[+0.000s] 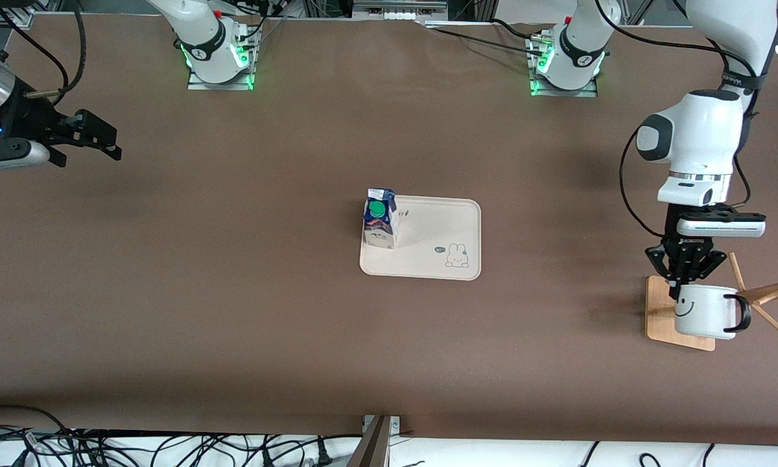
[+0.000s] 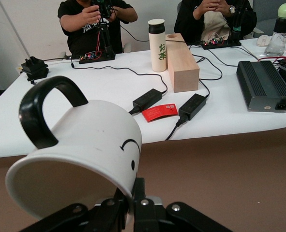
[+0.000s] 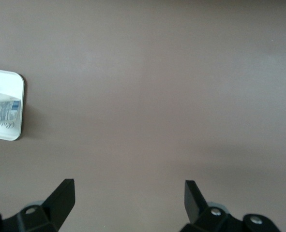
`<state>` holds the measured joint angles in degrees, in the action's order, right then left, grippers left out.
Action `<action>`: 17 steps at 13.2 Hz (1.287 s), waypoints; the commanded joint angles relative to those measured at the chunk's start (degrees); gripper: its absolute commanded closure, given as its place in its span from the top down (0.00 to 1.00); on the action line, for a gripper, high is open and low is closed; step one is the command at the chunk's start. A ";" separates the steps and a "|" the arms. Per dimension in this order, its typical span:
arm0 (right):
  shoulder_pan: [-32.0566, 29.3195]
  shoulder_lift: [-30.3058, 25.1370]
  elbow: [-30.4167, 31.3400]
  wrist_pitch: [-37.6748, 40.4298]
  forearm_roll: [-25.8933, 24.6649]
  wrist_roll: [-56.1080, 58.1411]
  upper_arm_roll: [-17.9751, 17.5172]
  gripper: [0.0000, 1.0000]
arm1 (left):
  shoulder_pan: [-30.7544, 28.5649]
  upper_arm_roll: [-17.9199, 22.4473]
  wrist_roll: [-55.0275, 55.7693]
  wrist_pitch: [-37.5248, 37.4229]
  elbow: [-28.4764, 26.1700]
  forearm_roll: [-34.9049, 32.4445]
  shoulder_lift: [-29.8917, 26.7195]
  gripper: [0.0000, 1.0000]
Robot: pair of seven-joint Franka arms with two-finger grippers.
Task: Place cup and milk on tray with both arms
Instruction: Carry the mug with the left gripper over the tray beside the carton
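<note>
The milk (image 1: 380, 219) stands upright on the cream tray (image 1: 441, 227), at the tray's corner toward the right arm's end; both show in the right wrist view, milk (image 3: 2, 112) and tray (image 3: 6, 81). My left gripper (image 1: 682, 285) is shut on the rim of the white smiley cup (image 1: 707, 312) and holds it tilted over the wooden rack base (image 1: 660, 324). In the left wrist view the cup (image 2: 80, 159) lies on its side, handle up, with its rim clamped in my gripper (image 2: 133, 195). My right gripper (image 1: 107, 139) waits open and empty over bare table at the right arm's end, as the right wrist view (image 3: 129, 193) confirms.
The wooden rack's pegs (image 1: 766, 295) stick out beside the cup. Loose cables (image 1: 168, 447) lie along the table edge nearest the front camera. A white desk (image 2: 220, 96) with a wooden block (image 2: 181, 60), a bottle and power bricks stands off the table's edge.
</note>
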<state>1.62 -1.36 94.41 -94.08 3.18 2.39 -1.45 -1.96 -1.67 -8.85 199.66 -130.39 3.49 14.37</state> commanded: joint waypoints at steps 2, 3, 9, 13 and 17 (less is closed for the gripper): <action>-1.18 1.09 -1.16 0.47 -1.16 -1.34 -0.93 1.00 | 0.20 -4.12 -1.96 -4.70 -1.88 1.69 -2.86 0.00; -1.26 1.27 -1.16 0.04 -1.16 -1.25 -0.93 1.00 | 0.20 -6.05 -1.96 -8.89 -1.88 1.69 -3.12 0.00; -1.00 1.89 -1.25 -1.46 -1.16 -1.42 -1.01 1.00 | 0.29 -9.75 -0.47 -28.15 -0.40 1.69 -5.14 0.00; -1.09 1.98 -1.25 -1.64 -1.07 -1.51 -1.02 1.00 | 0.99 -11.43 2.07 -48.08 6.79 1.69 -4.97 0.00; -1.09 1.98 -1.25 -1.20 -1.07 -1.60 -1.02 1.00 | 2.31 -11.52 7.43 -64.18 15.85 1.43 -3.48 0.00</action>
<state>1.24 0.33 94.17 -96.08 3.06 1.98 -1.51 -0.46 -13.10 -3.02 141.14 -118.83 3.56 10.08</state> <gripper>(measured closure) 0.000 0.916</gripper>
